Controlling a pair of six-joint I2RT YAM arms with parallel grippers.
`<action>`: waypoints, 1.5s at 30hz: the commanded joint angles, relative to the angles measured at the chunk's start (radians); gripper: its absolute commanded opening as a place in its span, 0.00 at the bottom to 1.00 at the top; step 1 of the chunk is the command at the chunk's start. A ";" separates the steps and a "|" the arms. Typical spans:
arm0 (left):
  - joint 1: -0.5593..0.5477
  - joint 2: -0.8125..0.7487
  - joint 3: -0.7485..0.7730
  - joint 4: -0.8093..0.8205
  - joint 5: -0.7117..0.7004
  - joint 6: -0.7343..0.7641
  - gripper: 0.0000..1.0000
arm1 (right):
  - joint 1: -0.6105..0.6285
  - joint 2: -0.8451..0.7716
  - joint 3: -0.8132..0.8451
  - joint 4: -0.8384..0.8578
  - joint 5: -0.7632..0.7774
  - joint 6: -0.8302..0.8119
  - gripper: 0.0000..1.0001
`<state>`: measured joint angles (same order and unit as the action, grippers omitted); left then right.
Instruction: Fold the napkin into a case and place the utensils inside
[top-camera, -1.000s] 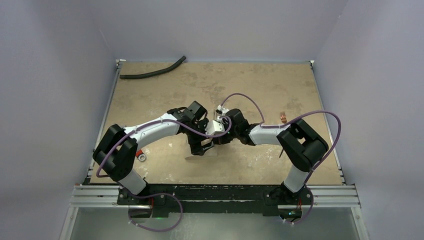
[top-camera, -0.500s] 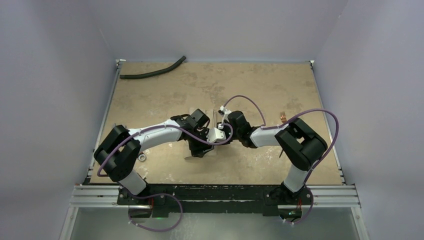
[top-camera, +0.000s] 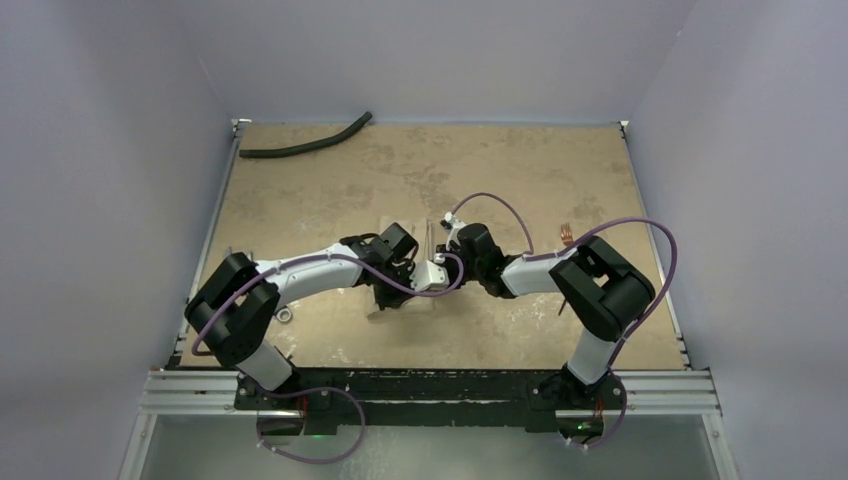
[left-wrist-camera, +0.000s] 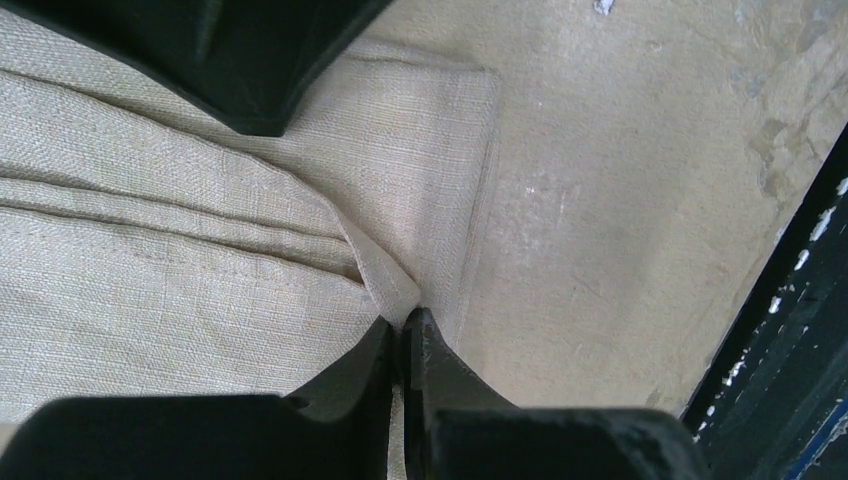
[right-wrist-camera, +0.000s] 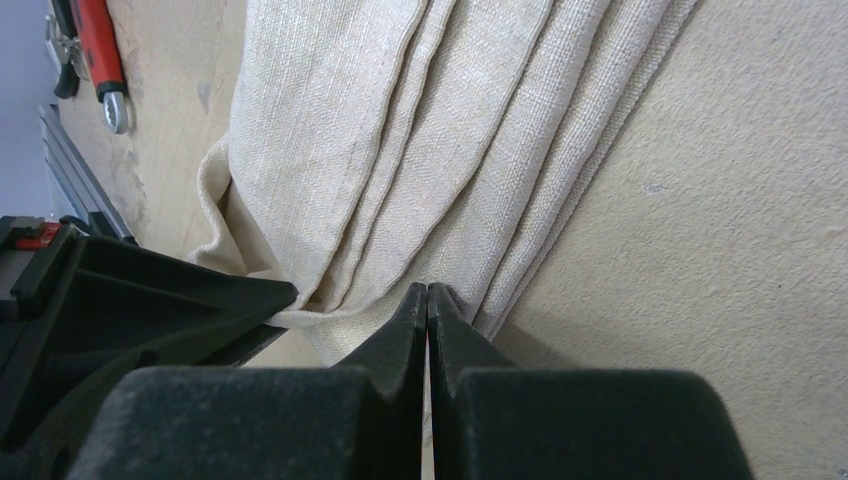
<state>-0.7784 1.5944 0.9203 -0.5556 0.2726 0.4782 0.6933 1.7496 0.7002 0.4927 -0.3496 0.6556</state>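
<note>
The beige napkin (left-wrist-camera: 150, 280) lies in long pleated folds (right-wrist-camera: 400, 120) under both grippers at the middle of the table (top-camera: 410, 306). My left gripper (left-wrist-camera: 405, 320) is shut on a raised fold near the napkin's corner, with cloth running between its jaws. My right gripper (right-wrist-camera: 428, 290) is shut, its tips resting on the pleats at the napkin's edge, close beside the left gripper (top-camera: 388, 297). The right gripper (top-camera: 425, 283) comes in from the right. A copper fork (top-camera: 567, 236) lies on the table to the right, partly behind the right arm. The spoon is out of view.
A long black curved hose (top-camera: 305, 147) lies at the far left corner. A small red-handled item with a metal ring end (right-wrist-camera: 100, 60) sits near the table's left front (top-camera: 286, 313). The black table rail (left-wrist-camera: 800, 300) runs near the left gripper.
My left gripper has gone from wide open to shut on the napkin fold and has settled lower onto the cloth. The right gripper stayed shut and hardly moved.
</note>
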 joint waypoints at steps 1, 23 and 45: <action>-0.018 -0.056 -0.014 -0.037 -0.034 0.064 0.01 | -0.001 0.022 -0.020 -0.007 0.053 0.035 0.00; -0.066 -0.102 -0.108 -0.020 -0.092 0.065 0.02 | -0.003 -0.008 -0.020 -0.025 0.041 0.055 0.00; -0.091 -0.107 -0.187 -0.001 -0.180 0.143 0.00 | -0.048 0.267 0.548 -0.177 -0.097 -0.070 0.00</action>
<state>-0.8658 1.4887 0.7780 -0.5190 0.1287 0.5804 0.6533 1.9396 1.1889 0.3443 -0.4202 0.6163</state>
